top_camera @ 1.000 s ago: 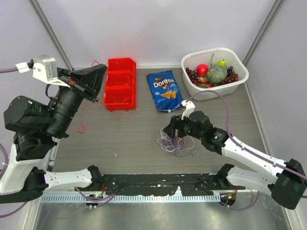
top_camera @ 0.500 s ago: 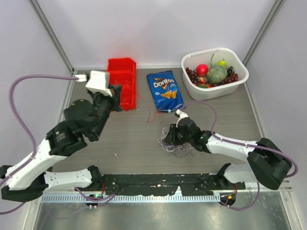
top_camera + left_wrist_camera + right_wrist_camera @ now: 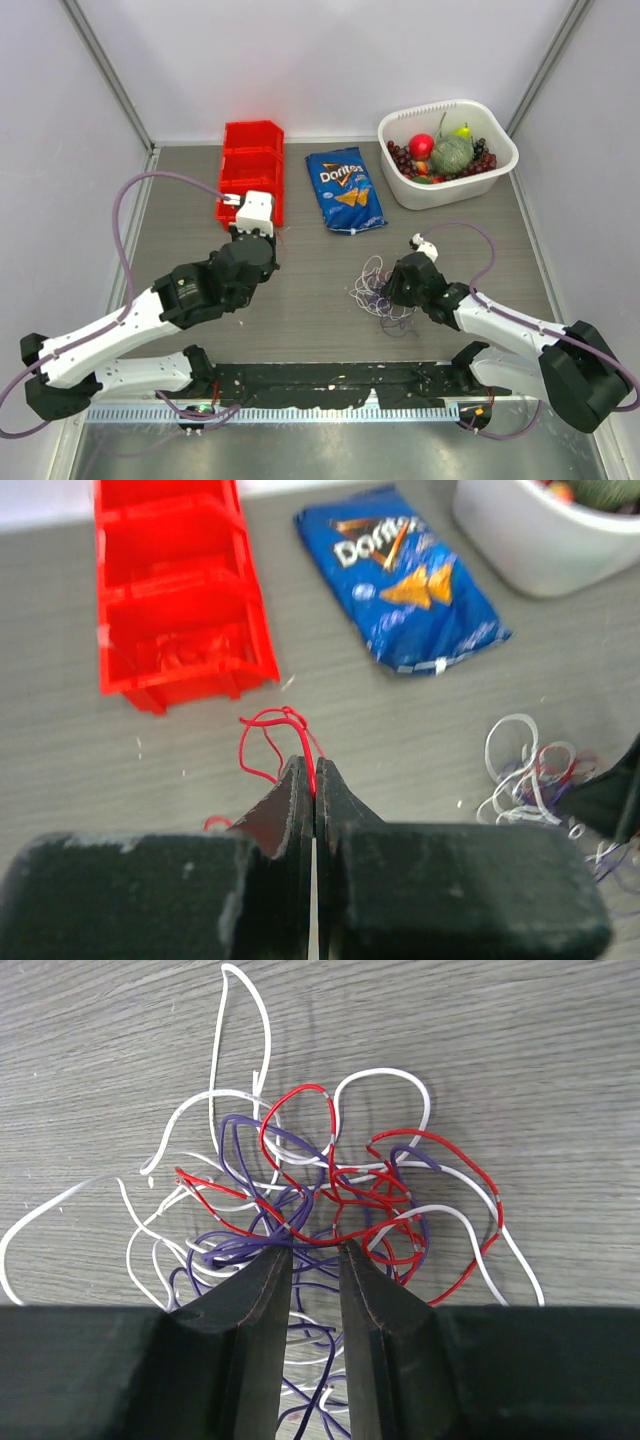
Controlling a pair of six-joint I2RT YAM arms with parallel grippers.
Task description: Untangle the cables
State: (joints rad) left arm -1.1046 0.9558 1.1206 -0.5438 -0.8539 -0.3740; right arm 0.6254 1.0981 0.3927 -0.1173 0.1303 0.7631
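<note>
Two grippers, two different states. Left gripper: jaws pressed flat together, one red cable nipped at the very tips, its free part curling out ahead in a small loop over the table. That strand lies apart from the main tangle, which sits off to the right in the left wrist view – white loops outermost, red and purple within. Beyond the loop stands the red bin, then the Doritos bag and the wall of the white basket. Right gripper: jaws parted by a narrow gap, tips down at the near edge of the tangle, with purple and white strands running into the gap. Whether any strand is actually clamped cannot be told from this view. Only this camera separates the colours strand by strand: red and purple knotted at the centre, white looping wide to left and top. From the top camera the tangle is a small scribble mid-table just left of the right gripper – individual wires unreadable – and the pinched red strand is barely visible beside the red bin. The bag and basket lie farther back.
</note>
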